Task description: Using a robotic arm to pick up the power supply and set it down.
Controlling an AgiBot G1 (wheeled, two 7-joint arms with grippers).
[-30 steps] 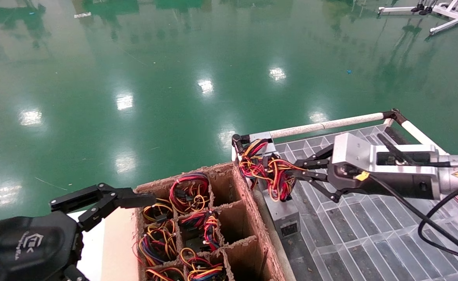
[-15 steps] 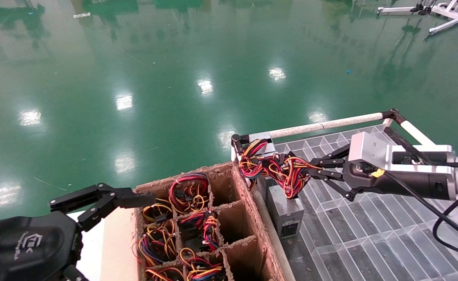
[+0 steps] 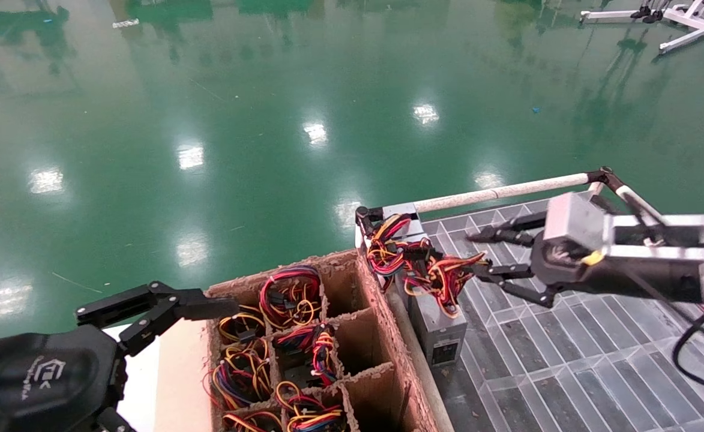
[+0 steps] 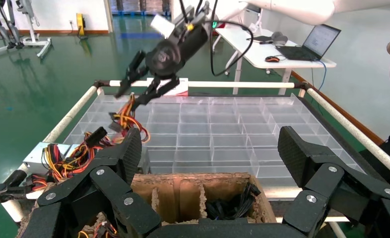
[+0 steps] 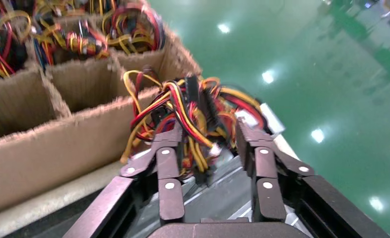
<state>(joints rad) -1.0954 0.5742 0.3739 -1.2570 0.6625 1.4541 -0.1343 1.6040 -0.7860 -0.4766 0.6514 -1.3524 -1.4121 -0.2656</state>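
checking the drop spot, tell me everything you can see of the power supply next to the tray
The power supply is a small grey metal box with a black socket on its near face. It stands on the dark surface next to the clear gridded tray, close beside the cardboard box. A tangle of red, yellow, orange and black wires spills from its top. The right claw is open just beyond the wires, not gripping them.

White logo on left gripper housing, lettering unreadable; no other text

Right gripper reaches out level, fingers spread (left gripper parked low, also spread).
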